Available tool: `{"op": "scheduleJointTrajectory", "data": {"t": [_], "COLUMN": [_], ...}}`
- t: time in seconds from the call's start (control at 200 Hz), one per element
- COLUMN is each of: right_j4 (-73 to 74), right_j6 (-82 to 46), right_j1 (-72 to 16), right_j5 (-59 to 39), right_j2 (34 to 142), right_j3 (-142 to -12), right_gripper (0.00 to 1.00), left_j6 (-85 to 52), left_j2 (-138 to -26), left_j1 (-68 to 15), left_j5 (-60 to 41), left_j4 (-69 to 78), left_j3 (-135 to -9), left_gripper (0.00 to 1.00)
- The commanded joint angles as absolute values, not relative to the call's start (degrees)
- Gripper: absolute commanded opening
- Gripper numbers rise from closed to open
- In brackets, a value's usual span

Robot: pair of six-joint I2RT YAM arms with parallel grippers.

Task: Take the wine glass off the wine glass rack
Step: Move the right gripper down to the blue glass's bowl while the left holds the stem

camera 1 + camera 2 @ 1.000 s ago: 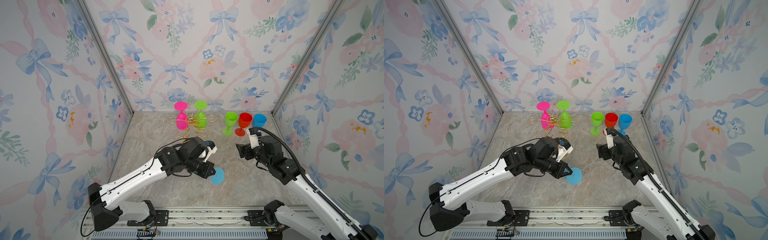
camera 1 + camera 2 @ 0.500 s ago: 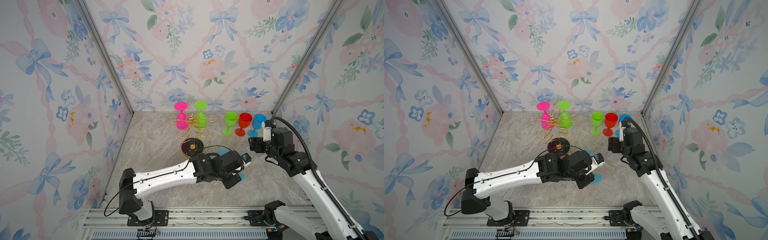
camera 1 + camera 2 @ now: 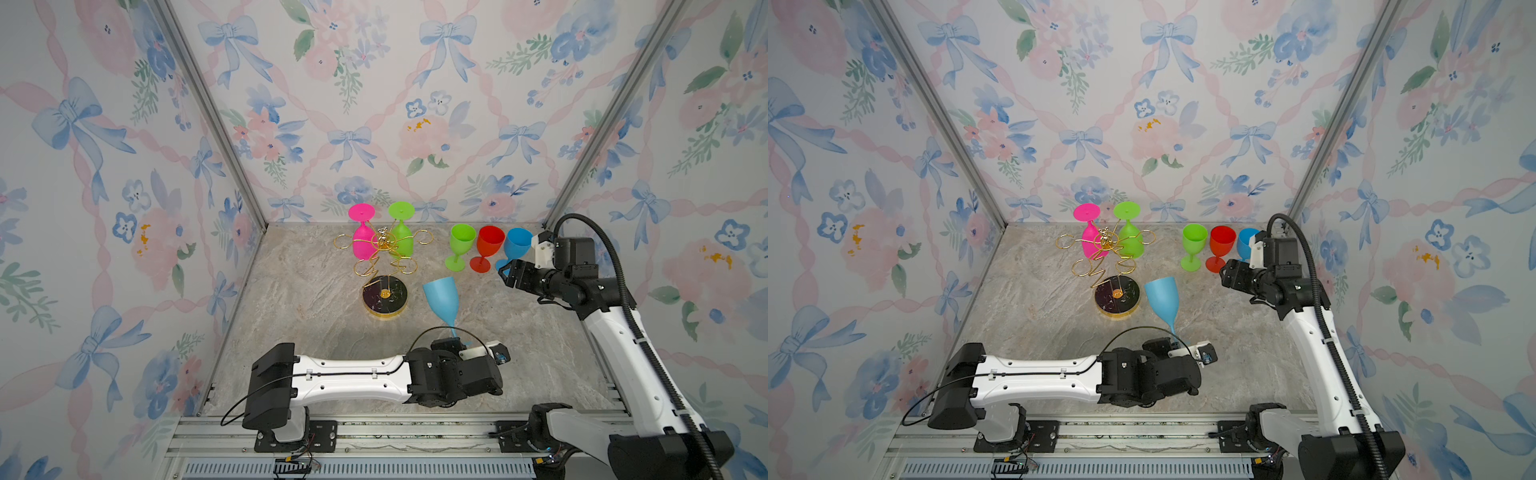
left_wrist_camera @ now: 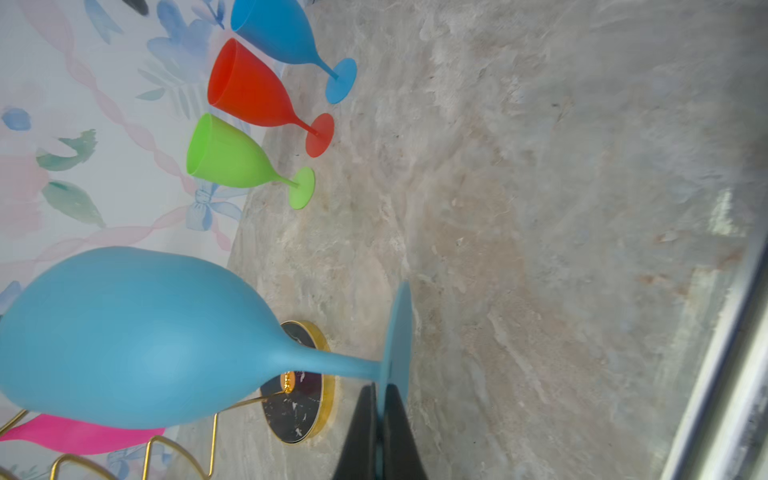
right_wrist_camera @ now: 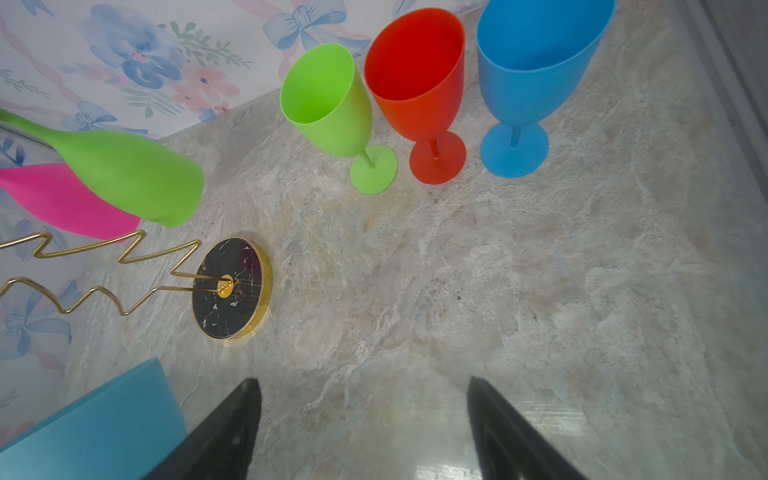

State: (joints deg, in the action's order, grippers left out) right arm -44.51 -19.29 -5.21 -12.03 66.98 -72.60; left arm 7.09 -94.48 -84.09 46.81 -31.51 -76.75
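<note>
My left gripper (image 3: pixel 462 343) (image 4: pixel 379 390) is shut on the edge of the foot of a light blue wine glass (image 3: pixel 441 296) (image 4: pixel 124 336). The glass is in the air, bowl up, tilted, just right of the gold wine glass rack (image 3: pixel 384 296) (image 3: pixel 1116 296) and free of its arms. A pink glass (image 3: pixel 360 245) and a green glass (image 3: pixel 402 245) hang upside down from the rack's rear arms. My right gripper (image 3: pixel 508 276) (image 5: pixel 363 386) hovers open and holds nothing, close to the standing glasses at the back right.
Upright green (image 3: pixel 461 245), red (image 3: pixel 488 247) and blue (image 3: pixel 517 245) glasses stand in a row at the back right, just behind the right gripper. Flowered walls close off three sides. A metal rail (image 3: pixel 374 432) runs along the front.
My left arm has swung low to the front right, carrying the light blue glass away from the rack and turning it bowl up. My right gripper has drawn back to the right.
</note>
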Motion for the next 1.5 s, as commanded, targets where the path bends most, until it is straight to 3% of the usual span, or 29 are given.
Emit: {"op": "scheduleJointTrajectory", "data": {"t": [0.0, 0.16, 0.5, 0.75, 0.885, 1.495], "right_j4": [-46.96, -48.81, -53.70, -56.32, -58.04, -66.23], "right_j6": [-20.55, -20.20, -20.22, -21.10, -21.07, -25.55], "right_j1": [-7.49, -11.64, -17.51, -20.41, -21.18, -22.75], "right_j5": [-14.24, -13.42, -17.54, -24.04, -25.76, -32.80], "right_j2": [67.95, 69.76, 74.59, 77.34, 77.44, 80.25], "right_j3": [-76.10, -79.47, -84.96, -88.25, -89.30, -95.92], "right_gripper": [0.80, 0.79, 0.78, 0.75, 0.74, 0.66], "left_j6": [13.62, 25.63, 47.96, 45.91, 52.41, 62.94], "left_j2": [-94.70, -90.99, -87.80, -80.72, -76.17, -76.79], "left_j1": [-84.02, -85.02, -86.44, -86.74, -86.75, -86.74], "left_j5": [60.32, 66.96, 70.27, 60.86, 54.77, 50.96], "left_j4": [-24.56, -7.76, 21.14, 22.58, 30.79, 39.24], "left_j3": [-71.82, -59.52, -44.21, -39.73, -33.24, -26.14], "left_gripper": [0.00, 0.00, 0.00, 0.00, 0.00, 0.00]}}
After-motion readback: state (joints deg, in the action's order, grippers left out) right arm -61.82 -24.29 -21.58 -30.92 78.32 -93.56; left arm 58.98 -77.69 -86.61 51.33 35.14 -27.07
